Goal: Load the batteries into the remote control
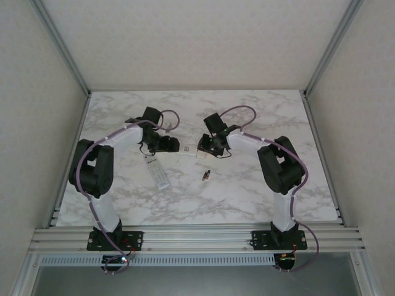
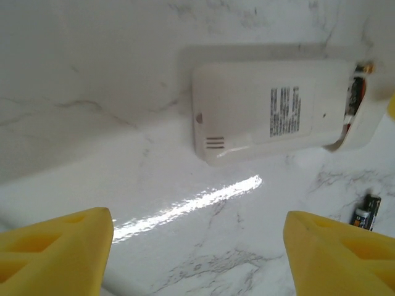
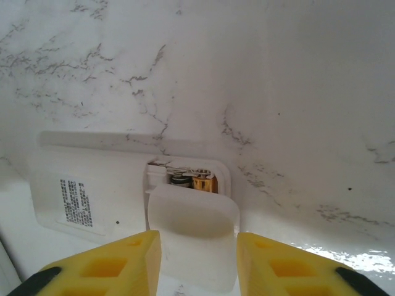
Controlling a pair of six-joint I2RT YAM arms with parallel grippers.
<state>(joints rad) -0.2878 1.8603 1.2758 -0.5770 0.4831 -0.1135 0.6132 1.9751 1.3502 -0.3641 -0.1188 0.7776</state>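
right tool flanks the battery cover lying against the white remote.

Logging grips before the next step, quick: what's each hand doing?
Left hand: open, holding nothing.
Right hand: closing on the battery cover.

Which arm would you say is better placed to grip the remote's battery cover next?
Right. The right gripper straddles the cover at the remote's open end; the left gripper is open with bare table between its fingers, back from the remote's other end.
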